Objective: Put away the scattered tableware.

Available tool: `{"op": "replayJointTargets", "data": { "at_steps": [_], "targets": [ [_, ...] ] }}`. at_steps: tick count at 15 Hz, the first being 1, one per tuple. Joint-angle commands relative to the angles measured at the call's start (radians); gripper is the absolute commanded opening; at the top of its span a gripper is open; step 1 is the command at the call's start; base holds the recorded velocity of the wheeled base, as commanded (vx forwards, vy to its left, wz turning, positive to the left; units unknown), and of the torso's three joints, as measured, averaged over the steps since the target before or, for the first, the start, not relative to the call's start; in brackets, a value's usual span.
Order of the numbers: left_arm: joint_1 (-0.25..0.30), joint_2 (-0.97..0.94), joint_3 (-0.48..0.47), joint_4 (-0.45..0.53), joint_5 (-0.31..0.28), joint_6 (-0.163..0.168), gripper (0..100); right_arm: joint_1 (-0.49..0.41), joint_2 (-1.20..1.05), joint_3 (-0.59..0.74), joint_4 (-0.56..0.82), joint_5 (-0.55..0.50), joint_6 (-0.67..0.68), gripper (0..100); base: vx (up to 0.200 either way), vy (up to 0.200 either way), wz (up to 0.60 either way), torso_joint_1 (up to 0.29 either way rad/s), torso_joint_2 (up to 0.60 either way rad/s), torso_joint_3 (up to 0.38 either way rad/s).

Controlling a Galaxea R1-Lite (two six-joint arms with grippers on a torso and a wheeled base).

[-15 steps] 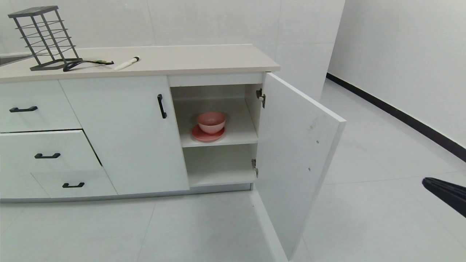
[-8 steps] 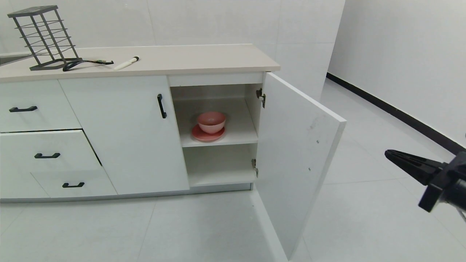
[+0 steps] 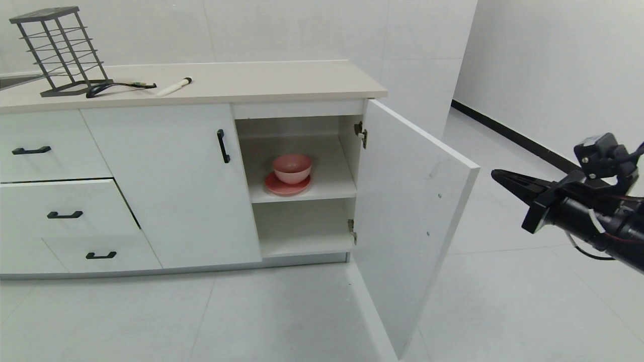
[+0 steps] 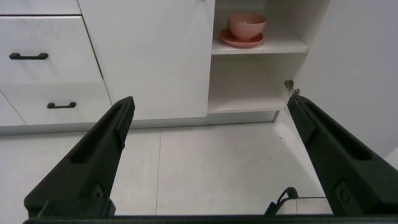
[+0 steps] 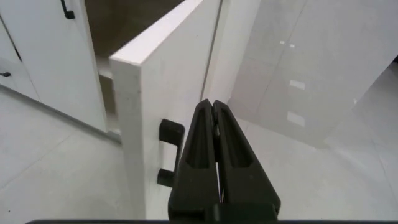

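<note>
Closing the cabinet door [image 3: 407, 201] looked the step in hand: bowl [image 3: 292, 168] and plate [image 3: 287, 188] sat shelved past its hinges, the closed, empty right gripper [image 3: 498, 175] hung off its free edge, due a push, left gripper [image 4: 210, 102] spread wide.
</note>
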Motion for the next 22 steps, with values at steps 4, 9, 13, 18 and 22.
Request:
{"op": "replayJointTargets", "data": {
  "at_steps": [4,9,13,18,22],
  "targets": [
    [0.0,0.0,0.0,0.0,0.0,0.0,100,0.003,0.218,-0.109,-0.105,0.024,-0.003,0,0.0,0.0,0.0,0.0,0.0,0.0],
    [0.0,0.002,0.0,0.0,0.0,-0.002,100,0.011,0.313,-0.21,-0.196,0.16,-0.066,0,0.0,0.0,0.0,0.0,0.0,0.0],
    [0.0,0.0,0.0,0.0,0.002,-0.002,100,0.028,0.352,-0.216,-0.216,0.26,-0.101,0,0.0,0.0,0.0,0.0,0.0,0.0],
    [0.0,0.0,0.0,0.0,0.003,-0.014,100,0.099,0.358,-0.196,-0.216,0.266,-0.121,0,0.0,0.0,0.0,0.0,0.0,0.0],
    [0.0,0.0,0.0,0.0,0.003,-0.013,100,0.16,0.358,-0.196,-0.23,0.259,-0.125,0,0.0,0.0,0.0,0.0,0.0,0.0]
  ]
}}
